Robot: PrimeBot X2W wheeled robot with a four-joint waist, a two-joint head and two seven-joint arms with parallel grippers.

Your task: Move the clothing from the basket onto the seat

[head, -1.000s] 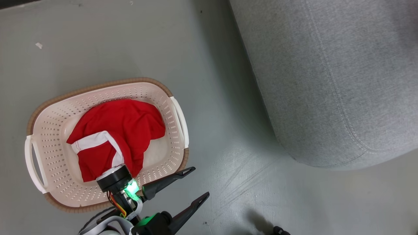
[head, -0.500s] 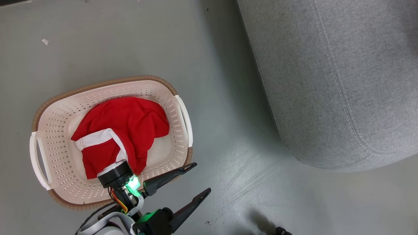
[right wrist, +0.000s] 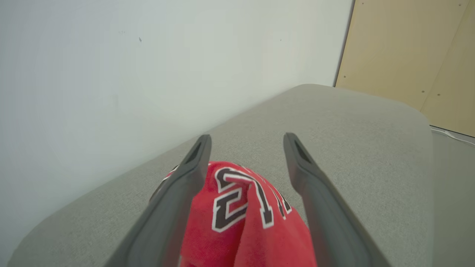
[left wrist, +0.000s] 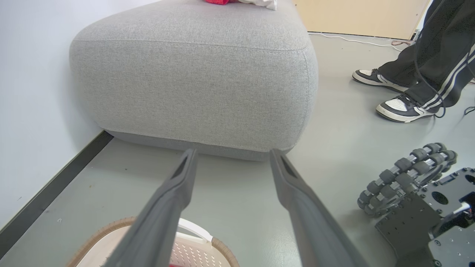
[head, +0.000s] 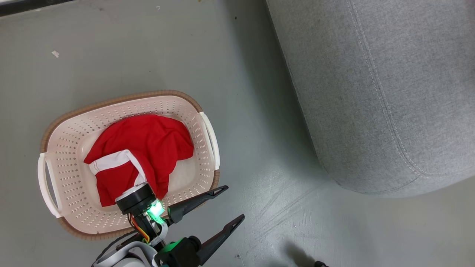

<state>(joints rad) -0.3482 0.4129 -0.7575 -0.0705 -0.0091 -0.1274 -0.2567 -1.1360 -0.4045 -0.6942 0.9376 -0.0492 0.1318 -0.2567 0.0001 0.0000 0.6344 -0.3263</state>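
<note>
Grey floor carries the cream laundry basket, where a red garment with white trim lies crumpled inside. By the basket's near rim the left gripper hangs with its fingers spread wide and nothing between them, pointing toward the grey seat. Over the seat top the right gripper is also wide apart, and the red "23" jersey lies bunched on the cushion between its fingers, not pinched. A person's shoes stand near the seat.
</note>
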